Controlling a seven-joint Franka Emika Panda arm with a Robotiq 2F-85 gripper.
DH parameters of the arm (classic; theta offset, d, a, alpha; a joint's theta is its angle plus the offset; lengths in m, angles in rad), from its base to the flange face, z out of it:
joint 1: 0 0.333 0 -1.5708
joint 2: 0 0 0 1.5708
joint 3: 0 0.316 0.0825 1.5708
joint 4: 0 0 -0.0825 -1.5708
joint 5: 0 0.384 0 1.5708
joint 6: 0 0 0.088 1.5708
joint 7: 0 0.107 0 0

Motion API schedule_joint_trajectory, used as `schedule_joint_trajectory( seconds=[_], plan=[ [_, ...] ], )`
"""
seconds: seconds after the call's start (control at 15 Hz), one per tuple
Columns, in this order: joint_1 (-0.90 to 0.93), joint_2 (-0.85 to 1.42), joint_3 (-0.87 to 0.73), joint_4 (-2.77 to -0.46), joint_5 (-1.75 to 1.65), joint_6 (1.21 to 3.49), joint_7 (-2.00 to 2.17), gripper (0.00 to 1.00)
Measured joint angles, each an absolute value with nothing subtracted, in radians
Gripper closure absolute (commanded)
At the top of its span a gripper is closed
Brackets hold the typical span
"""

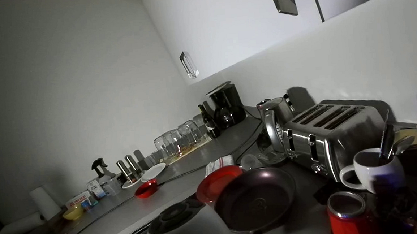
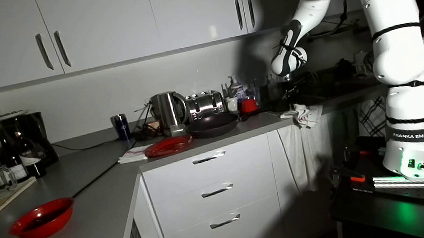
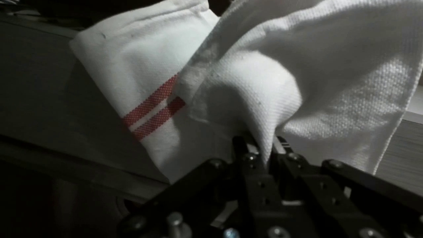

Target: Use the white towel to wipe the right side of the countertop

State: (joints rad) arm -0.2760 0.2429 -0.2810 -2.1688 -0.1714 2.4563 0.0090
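Note:
The white towel [image 3: 132, 62] with two red stripes fills much of the wrist view. My gripper [image 3: 260, 142] is shut on a pinched fold of it, and the rest spreads out in front of the fingers. In an exterior view the gripper [image 2: 291, 101] points down at the countertop's front edge, right of the pan. The towel [image 2: 304, 115] is bunched under it and hangs over that edge. The grey countertop [image 2: 90, 165] also shows in an exterior view [image 1: 183, 185]. Only white arm parts [image 1: 197, 228] show there; gripper and held towel are out of view.
A dark frying pan [image 2: 213, 125], red plate [image 2: 169, 145] and folded striped cloth [image 2: 132, 155] lie left of the gripper. A red jar [image 2: 249, 105], mug [image 1: 374, 172], toaster [image 1: 336, 134] and kettle [image 2: 167, 108] stand behind. A red bowl [image 2: 43, 220] sits far left.

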Motion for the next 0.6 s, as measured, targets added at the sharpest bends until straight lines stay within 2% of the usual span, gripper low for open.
schedule_joint_trajectory(
  seconds=[0.6],
  plan=[
    [-0.211,0.233,-0.228,-2.157,-0.197,2.474,-0.035,0.95]
  ],
)
